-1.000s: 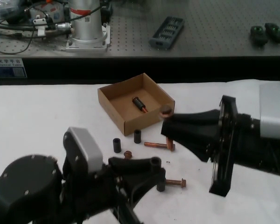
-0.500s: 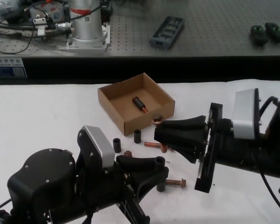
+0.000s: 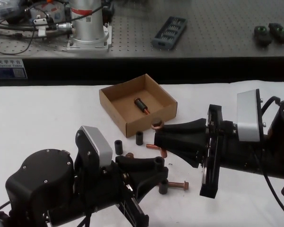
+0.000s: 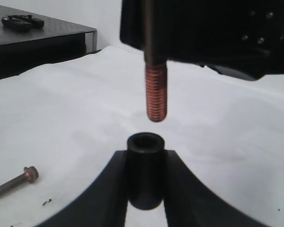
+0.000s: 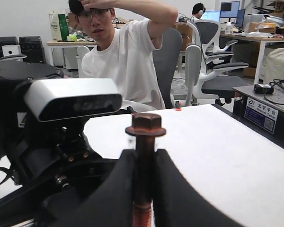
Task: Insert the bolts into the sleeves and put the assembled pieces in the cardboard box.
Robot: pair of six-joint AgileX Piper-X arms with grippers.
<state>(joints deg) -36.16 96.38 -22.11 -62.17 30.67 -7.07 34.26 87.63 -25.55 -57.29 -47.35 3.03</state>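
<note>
Plainly, the step in hand is the mating of a bolt and a sleeve above the white bench (image 3: 47, 118), near the box (image 3: 114, 112). The box stands open and already holds one assembled piece (image 3: 142, 104). So the task looks partly done, with more pairs to go.

The left gripper (image 4: 145, 158) is clamped on a black sleeve (image 4: 145, 182), held upright with its bore facing up. The right gripper (image 5: 143, 158) is clenched on a copper bolt (image 5: 145, 137), head up and threads down. In the left wrist view the threaded tip hangs just above the sleeve's mouth, apart from it, and seems a little off the bore's centre.

By my judgement the next move calls for a small sideways trim so that tip and bore line up. Then comes a straight descent with the bolt kept in line with the sleeve. A tilted entry would likely catch the threads on the rim.

Loose on the bench just before the box stand two sleeves (image 3: 118, 147) (image 3: 139, 138). A third (image 3: 164, 187) stands near the left gripper, beside a lying bolt (image 3: 178, 185).
</note>
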